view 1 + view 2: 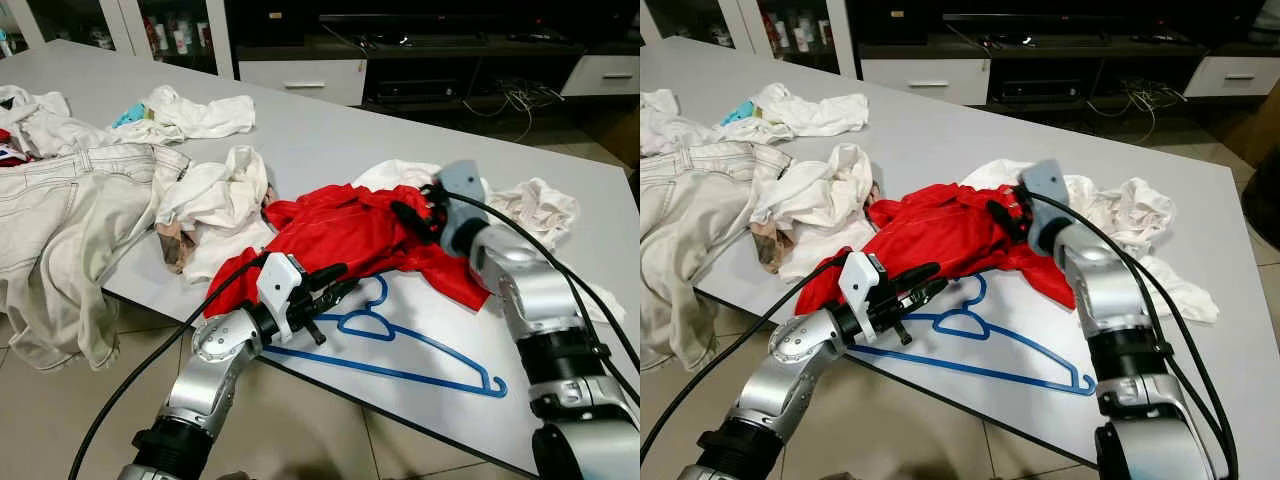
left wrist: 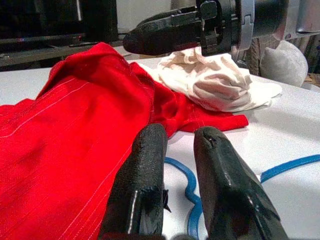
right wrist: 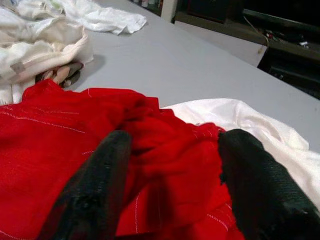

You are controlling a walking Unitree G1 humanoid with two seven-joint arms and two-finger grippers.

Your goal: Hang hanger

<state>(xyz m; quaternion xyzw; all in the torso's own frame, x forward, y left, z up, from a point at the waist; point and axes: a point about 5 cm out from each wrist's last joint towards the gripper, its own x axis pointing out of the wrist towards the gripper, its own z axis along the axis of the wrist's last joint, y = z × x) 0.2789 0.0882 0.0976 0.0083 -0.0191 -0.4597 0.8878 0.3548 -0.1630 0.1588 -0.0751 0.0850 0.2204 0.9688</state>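
— Looking down from the head camera, I see a pale grey table [image 1: 330,140] on a tiled floor [image 1: 300,420], with a dark TV cabinet [image 1: 440,60] and white drawers [image 1: 300,78] behind it. What do you have on the hanger?

— I have the blue hanger [image 1: 400,345] lying flat on the table near the front edge, its hook end running up to the hem of the red garment [image 1: 340,232].

— And my grippers?

— The left gripper [image 1: 335,283] hovers just over the hook end, fingers nearly closed with a narrow gap, gripping nothing. The right gripper [image 3: 170,165] is spread wide, its fingers hovering over the red cloth without clenching it.

— The rest of the surface?

— I see cream jeans [image 1: 60,220] hanging over the left edge, with crumpled white clothes [image 1: 215,195] beside the red garment and more white cloth [image 1: 535,210] behind it.
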